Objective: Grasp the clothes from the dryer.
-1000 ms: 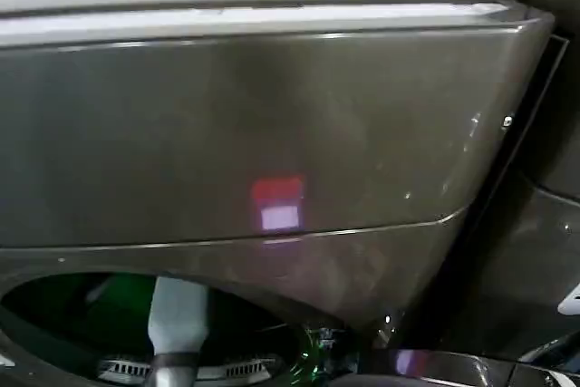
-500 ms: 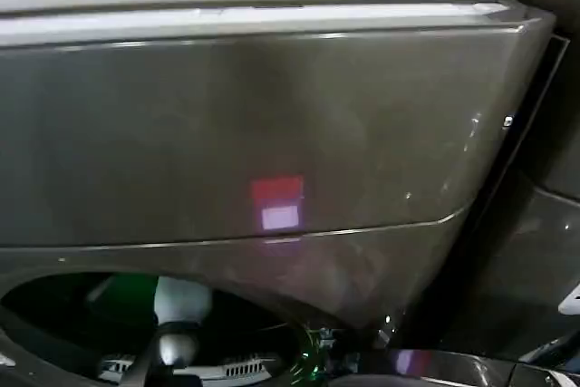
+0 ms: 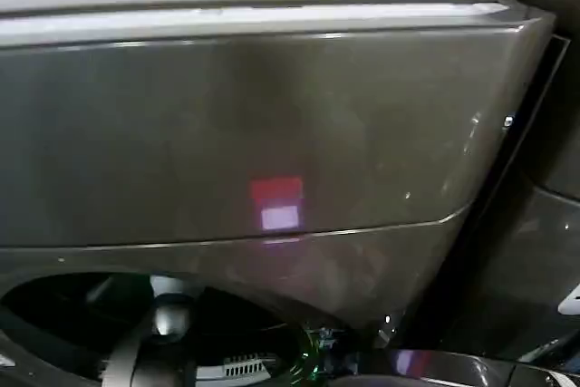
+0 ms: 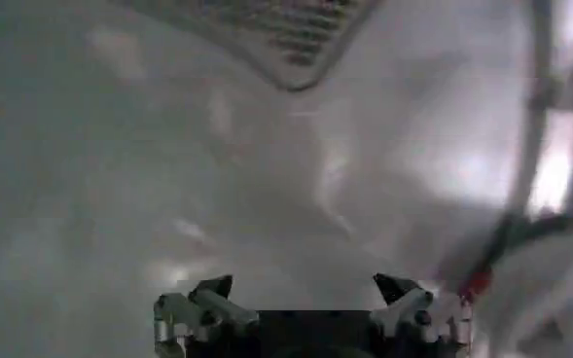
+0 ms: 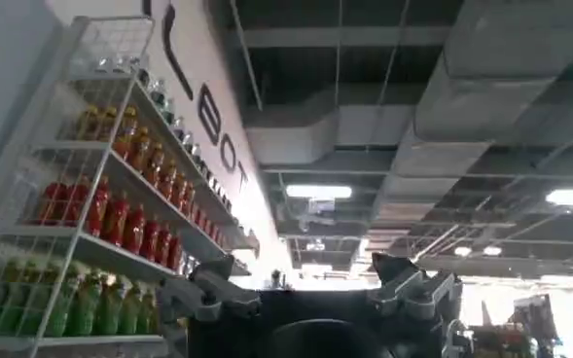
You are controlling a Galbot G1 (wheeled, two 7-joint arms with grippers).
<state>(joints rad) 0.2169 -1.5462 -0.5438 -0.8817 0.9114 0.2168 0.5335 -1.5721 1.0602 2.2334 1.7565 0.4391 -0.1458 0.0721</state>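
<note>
Left tool, fingers spread and empty, is inside the dryer drum; closing here risks missing the clothes. Right tool, spread, idles outside

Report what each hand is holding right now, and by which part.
Nothing is held. The left hand is open inside the dryer drum with no fabric between its fingers. The right hand is open too, pointing toward the ceiling.
</note>
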